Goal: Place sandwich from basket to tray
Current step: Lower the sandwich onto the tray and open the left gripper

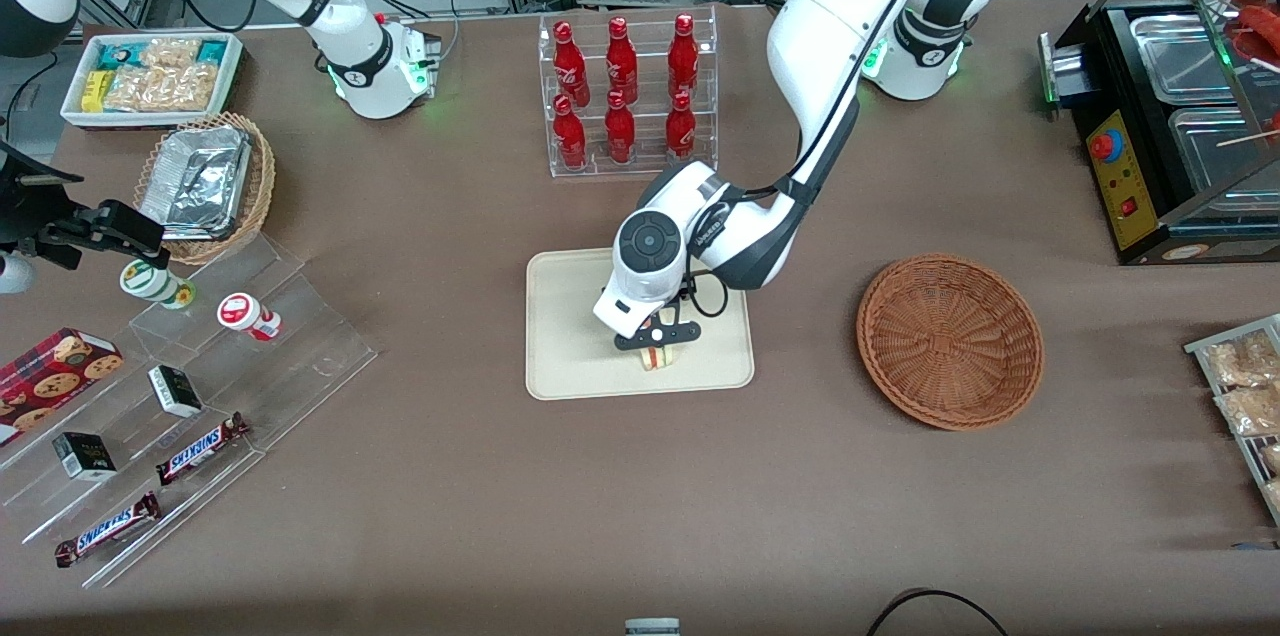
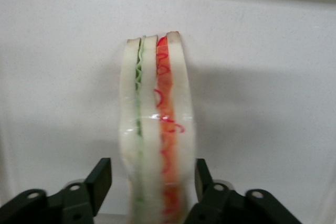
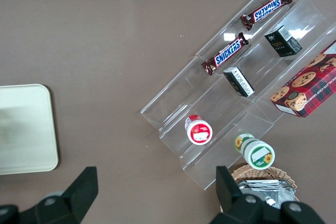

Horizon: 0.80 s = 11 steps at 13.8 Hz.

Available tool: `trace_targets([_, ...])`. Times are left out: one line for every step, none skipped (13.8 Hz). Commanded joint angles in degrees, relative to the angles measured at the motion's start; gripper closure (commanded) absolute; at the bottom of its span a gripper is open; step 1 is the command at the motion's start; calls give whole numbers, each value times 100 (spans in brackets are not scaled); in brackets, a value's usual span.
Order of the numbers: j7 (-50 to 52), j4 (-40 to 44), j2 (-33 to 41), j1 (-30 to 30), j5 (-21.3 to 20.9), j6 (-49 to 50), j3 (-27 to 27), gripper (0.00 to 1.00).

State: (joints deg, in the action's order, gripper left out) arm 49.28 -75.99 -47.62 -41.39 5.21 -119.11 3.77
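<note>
Sandwich [image 1: 660,357] is over the cream tray [image 1: 570,336] at frame centre, basket [image 1: 950,341] empty, and the pincer [image 1: 657,340] brackets it with fingers apparently parted, so I'd lift straight up, no sideways nudge, lest it topple.

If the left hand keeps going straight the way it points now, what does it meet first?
The hand points down at the tray, with the sandwich between its fingers. The sandwich would likely press into the tray first; whether it already touches is unclear.
</note>
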Motion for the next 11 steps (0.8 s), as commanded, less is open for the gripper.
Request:
trace_targets([143, 199, 59, -80, 15, 194, -96, 0])
trace_targets([143, 251, 77, -71, 23, 291, -105, 0])
trace_targets([143, 356, 86, -45, 32, 414, -105, 0])
trace_targets([134, 470, 86, -36, 32, 554, -105, 0])
trace_targets([117, 637, 86, -18, 32, 747, -113, 0])
trace_targets([91, 769, 95, 17, 32, 940, -105, 0])
trace_targets([64, 866, 173, 35, 41, 1142, -105, 0])
trace_targets([47, 876, 313, 70, 32, 1275, -113, 0])
trace_targets([29, 867, 428, 113, 41, 1363, -105, 0])
trace_targets([-58, 867, 551, 175, 41, 1468, -105, 0])
trace_targets([-233, 858, 648, 210, 32, 1591, -105, 0])
